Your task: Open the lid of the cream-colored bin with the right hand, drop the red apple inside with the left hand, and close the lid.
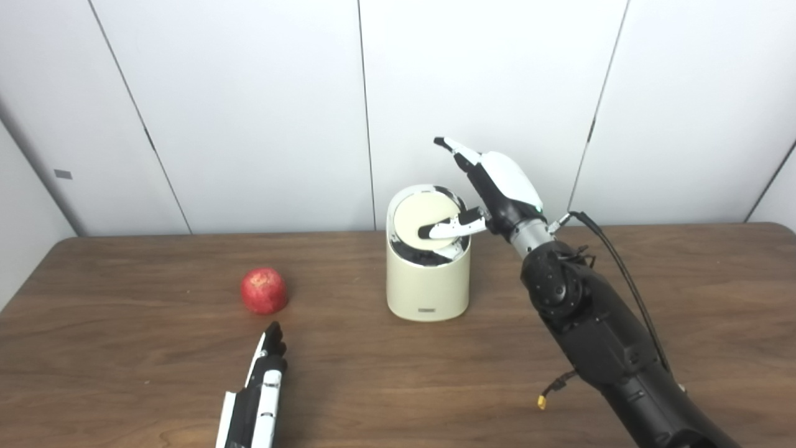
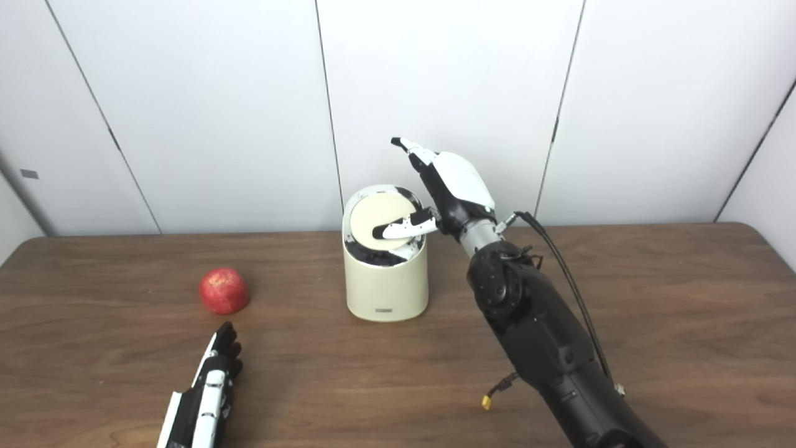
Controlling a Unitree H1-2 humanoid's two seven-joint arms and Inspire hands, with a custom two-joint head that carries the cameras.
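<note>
Bin: cream-colored bin (image 1: 428, 280) stands upright on the table (image 1: 124, 373), near the middle and toward the back edge.
Lid: round cream lid (image 1: 423, 222) sits in the bin's top, closed, with the bin's shiny rim showing along its front edge.
Apple: red apple (image 1: 264, 290) rests on the table to the left of the bin, well apart from it and touching nothing.
Right hand: right hand (image 1: 497, 186) is raised beside the bin's upper right. Its thumb (image 1: 451, 229) reaches across the lid and appears to rest on it; contact cannot be confirmed. The fingers (image 1: 457, 149) extend up and to the left, above the bin, spread away from the thumb. It grips nothing.
Left hand: left hand (image 1: 264, 379) lies low over the near table, fingers straight and held together, pointing toward the apple. Fingertips are near the apple but not touching. It holds nothing.
Surroundings: white panelled wall (image 1: 249, 93) behind the table.
</note>
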